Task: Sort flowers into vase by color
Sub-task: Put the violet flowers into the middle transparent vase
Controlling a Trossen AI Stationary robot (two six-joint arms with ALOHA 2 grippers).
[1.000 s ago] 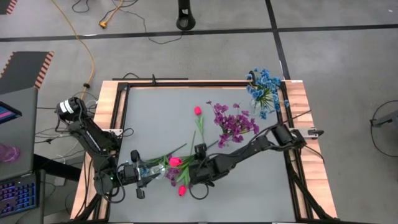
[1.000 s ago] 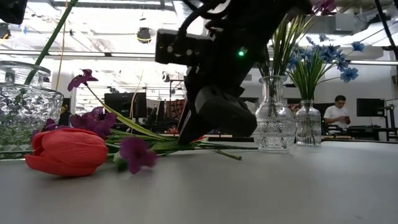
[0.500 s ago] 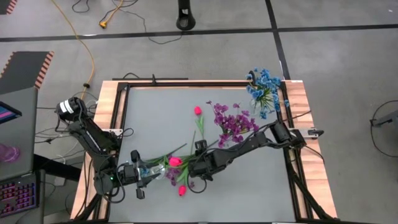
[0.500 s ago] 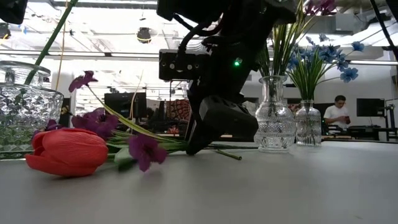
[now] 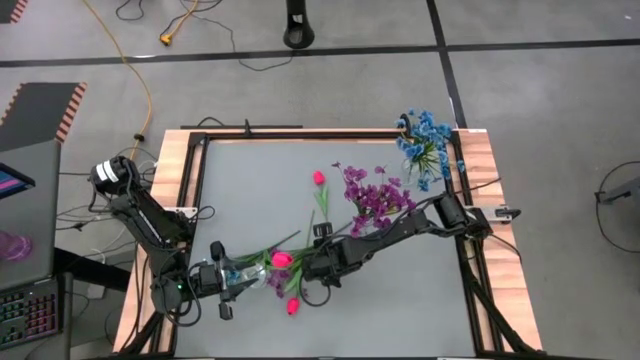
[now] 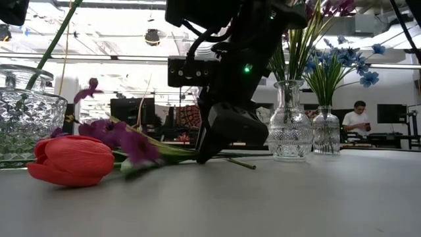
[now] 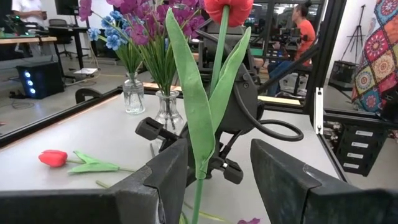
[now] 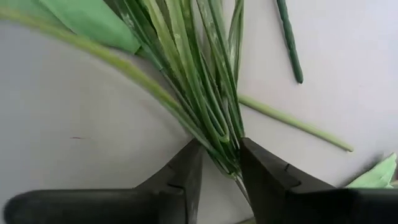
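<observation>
- right gripper (image 8: 219, 163) low on the table (image 5: 400, 300), fingers (image 8: 186, 168) nearly pinched on the grassy base of a purple sprig (image 6: 122, 135); blossoms trail off toward the left arm.
- Sprig looks light, floppy, stem thin and likely slick. Best hold is that bundled leaf base, not the blooms; will probably droop and swing when lifted.
- left gripper (image 7: 219, 174) partly open around the stem of one pink tulip (image 7: 227, 9) in a glass vase.
- Just beside the right fingers: a loose pink tulip (image 6: 69, 161) and stray stems (image 8: 289, 40), easy to snag.
- Beyond it: purple vase (image 6: 291, 122), blue vase (image 6: 327, 130), well apart.
</observation>
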